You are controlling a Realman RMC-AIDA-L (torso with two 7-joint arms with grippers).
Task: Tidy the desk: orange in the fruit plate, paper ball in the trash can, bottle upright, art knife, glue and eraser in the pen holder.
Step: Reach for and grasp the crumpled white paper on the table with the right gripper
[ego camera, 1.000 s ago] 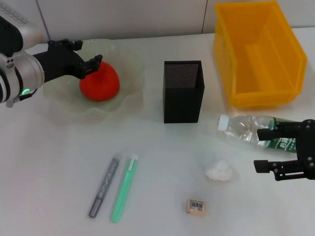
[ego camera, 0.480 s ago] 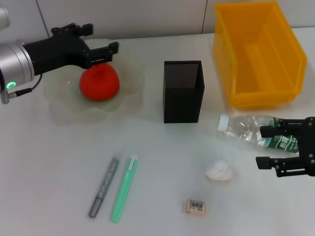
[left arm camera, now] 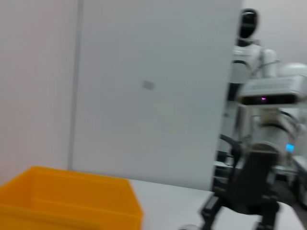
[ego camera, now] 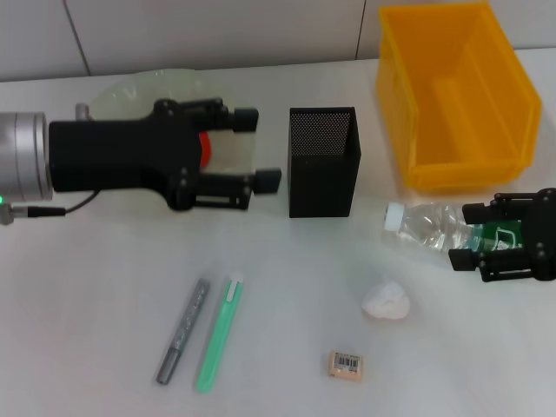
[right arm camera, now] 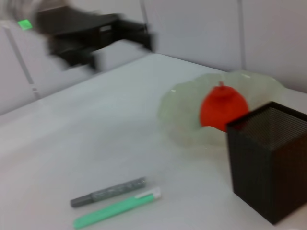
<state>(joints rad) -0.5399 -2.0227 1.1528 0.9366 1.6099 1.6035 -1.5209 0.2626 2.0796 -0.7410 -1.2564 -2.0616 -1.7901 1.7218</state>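
Bottle lay on its side on the table, right of the pen holder and just near of the trash can; long axis ran left-right, white cap toward the holder, labelled end toward the right edge. Right gripper sat at that labelled end, fingers spread open, both well above the body, not yet around it, nothing clamped; no contact. So the bottle extended leftward from the gripper, axis roughly in line with the fingers' reach. Right arm was clearly the nearer one for the upright step; my read is that was the step in hand, and it would need a firm pinch plus a rotation to swing the cap end up. Left gripper hung over the right rim of the fruit plate, just left of the holder, fingers wide open and empty. Orange sat in the plate, that part looked done. Paper ball lay just near-left of the bottle; eraser nearer still. Grey pen and green stick lay side by side at near left, well apart from the holder, which looked empty as far as visible.
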